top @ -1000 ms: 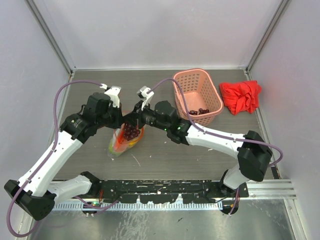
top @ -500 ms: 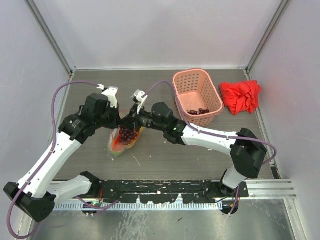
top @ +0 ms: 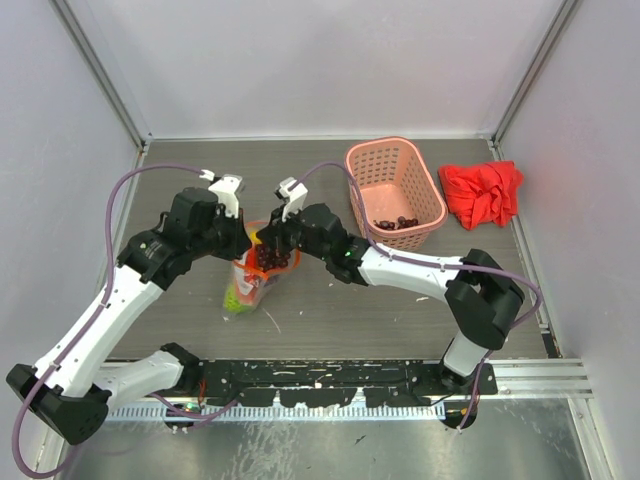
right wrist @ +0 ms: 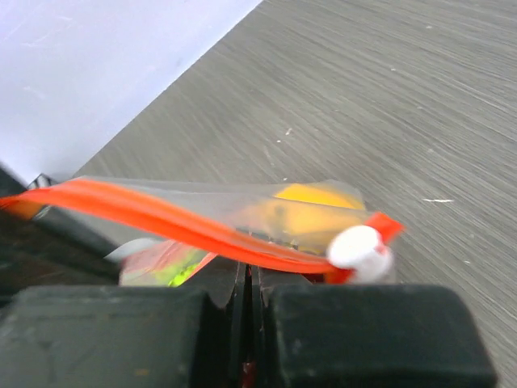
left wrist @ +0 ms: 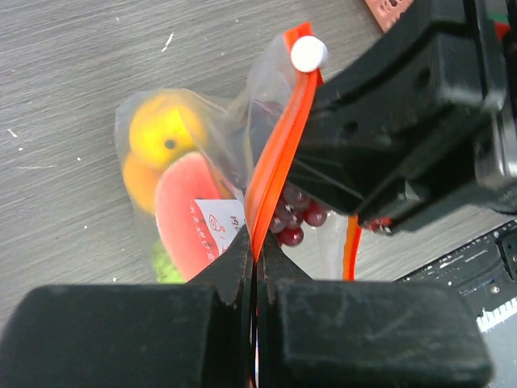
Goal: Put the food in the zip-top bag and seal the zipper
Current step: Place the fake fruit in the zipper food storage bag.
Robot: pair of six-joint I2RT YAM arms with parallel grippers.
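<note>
1. Over on the far right of the worktop [top: 330, 305], a pink lattice basket [top: 420, 190] holds a few dark grapes [top: 396, 222]. A crumpled red cloth [top: 483, 192] lies just beside it. Both are well apart from the bag.
2. Left of centre, between the two wrists, the zip-top bag [top: 248, 288] hangs mouth-up. Inside show a yellow piece [left wrist: 161, 129], an orange piece [left wrist: 136, 184], a lime-green ball [left wrist: 166, 265] and a grape bunch [left wrist: 295, 220].
3. From the left wrist, the right tool's black body hides part of the bag's mouth.
4. The left tool [left wrist: 257, 257] is pinched flat on the zipper [left wrist: 279, 137], no gap between its fingers.
5. The right tool [right wrist: 249, 283] is closed and reaching into the bag's open mouth, right by the grapes.
6. Both arms reach forward and bend inward, wrists almost nose to nose above the bag.
7. Grey wood grain with pale specks covers the worktop, and pale walls [top: 320, 60] enclose it.
</note>
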